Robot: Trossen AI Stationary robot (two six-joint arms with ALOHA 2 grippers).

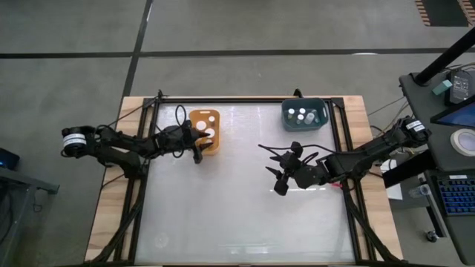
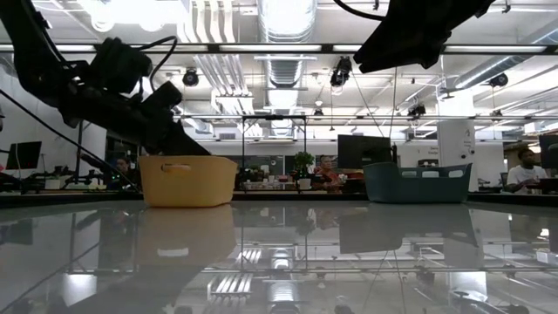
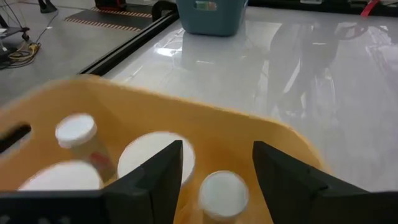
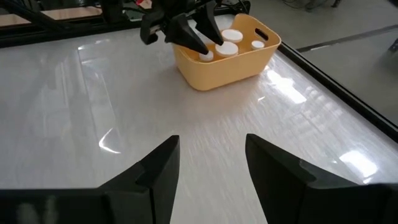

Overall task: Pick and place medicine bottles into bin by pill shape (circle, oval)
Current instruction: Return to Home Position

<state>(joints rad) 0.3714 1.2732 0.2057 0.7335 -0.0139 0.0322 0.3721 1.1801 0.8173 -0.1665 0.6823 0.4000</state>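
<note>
1. Table top [image 1: 245,204]: smooth, glossy, mirror-like white sheet; wooden border [image 1: 111,208]: pale, matt.
2. Yellow bin [image 4: 224,65]; blue bin [image 2: 417,183]: smooth moulded plastic, faint sheen.
3. Medicine bottles [image 3: 78,132]: caps of smooth white plastic.

Grey floor [image 1: 74,30] surrounds the table [image 1: 245,222]; ceiling lights [image 2: 131,10], ducts [image 2: 281,70], perhaps monitors [image 2: 362,150] beyond
</note>
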